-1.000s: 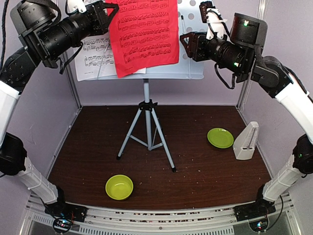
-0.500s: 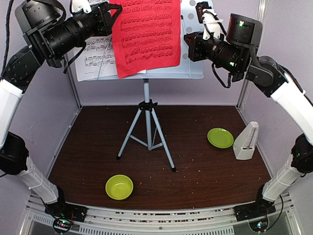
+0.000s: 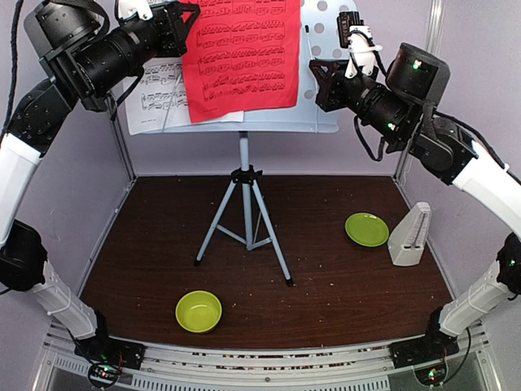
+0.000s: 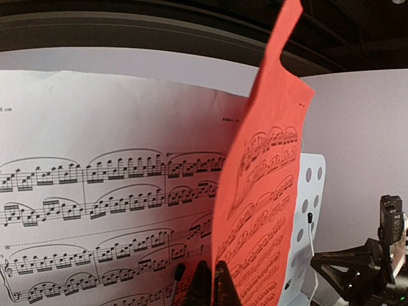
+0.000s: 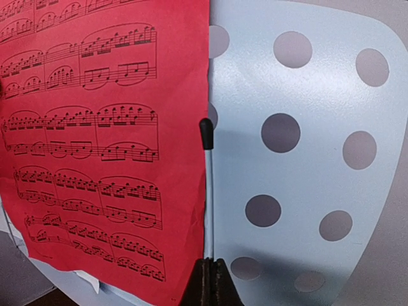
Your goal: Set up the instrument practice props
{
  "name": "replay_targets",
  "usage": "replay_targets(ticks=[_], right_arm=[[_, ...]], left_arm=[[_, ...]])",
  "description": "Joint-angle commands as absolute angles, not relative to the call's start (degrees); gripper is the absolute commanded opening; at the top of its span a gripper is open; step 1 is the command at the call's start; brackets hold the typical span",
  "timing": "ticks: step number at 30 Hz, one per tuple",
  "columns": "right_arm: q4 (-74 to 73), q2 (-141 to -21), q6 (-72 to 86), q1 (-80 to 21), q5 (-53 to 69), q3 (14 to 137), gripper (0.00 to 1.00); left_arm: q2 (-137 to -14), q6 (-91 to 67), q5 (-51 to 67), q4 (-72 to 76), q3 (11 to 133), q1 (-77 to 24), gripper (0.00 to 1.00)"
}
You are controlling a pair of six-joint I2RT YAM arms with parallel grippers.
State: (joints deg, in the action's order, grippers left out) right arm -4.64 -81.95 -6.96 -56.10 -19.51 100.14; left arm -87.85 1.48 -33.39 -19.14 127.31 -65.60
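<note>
The pale perforated music stand (image 3: 326, 114) rises on grey tripod legs (image 3: 244, 220) at the back. A white sheet-music page (image 3: 159, 90) rests on its left half. A red page (image 3: 240, 57) hangs in front, bowed away from the desk (image 4: 312, 191). My left gripper (image 3: 192, 11) is shut on the red page's (image 4: 268, 191) upper left edge. My right gripper (image 5: 209, 275) is shut on the upper-middle part of the stand's right page-holder wire (image 5: 208, 191), just beside the red page's (image 5: 95, 127) right edge. The cream metronome (image 3: 409, 235) stands on the table at the right.
A lime-green bowl (image 3: 199, 311) sits near the front, left of centre. A lime-green flat plate (image 3: 366, 229) lies next to the metronome. Grey walls close in the table at the back and both sides. Another holder wire (image 4: 175, 280) crosses the white page (image 4: 95, 159).
My right gripper went from partly open to shut at the holder wire, and its arm shifted a little rightward. The left gripper kept its hold while the red page swayed slightly.
</note>
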Motion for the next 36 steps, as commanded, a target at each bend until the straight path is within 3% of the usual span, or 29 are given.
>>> replay_targets(ticks=[1,16,36], right_arm=[[1.56,-79.71,-9.98,-55.86,-17.06,97.46,0.0],[6.3,-78.75,-11.93,-55.88,-13.85,94.13,0.0],[10.02,-76.4,-11.58,-55.89,-12.92,90.31,0.0]], left_arm=[[-88.02,5.53,-32.91,-13.8,126.48,-65.39,0.0],[-93.85,7.54,-26.66,-14.13,128.48,-64.79,0.0],[-90.08,0.26,-25.48,-3.19,116.96,-63.33,0.0]])
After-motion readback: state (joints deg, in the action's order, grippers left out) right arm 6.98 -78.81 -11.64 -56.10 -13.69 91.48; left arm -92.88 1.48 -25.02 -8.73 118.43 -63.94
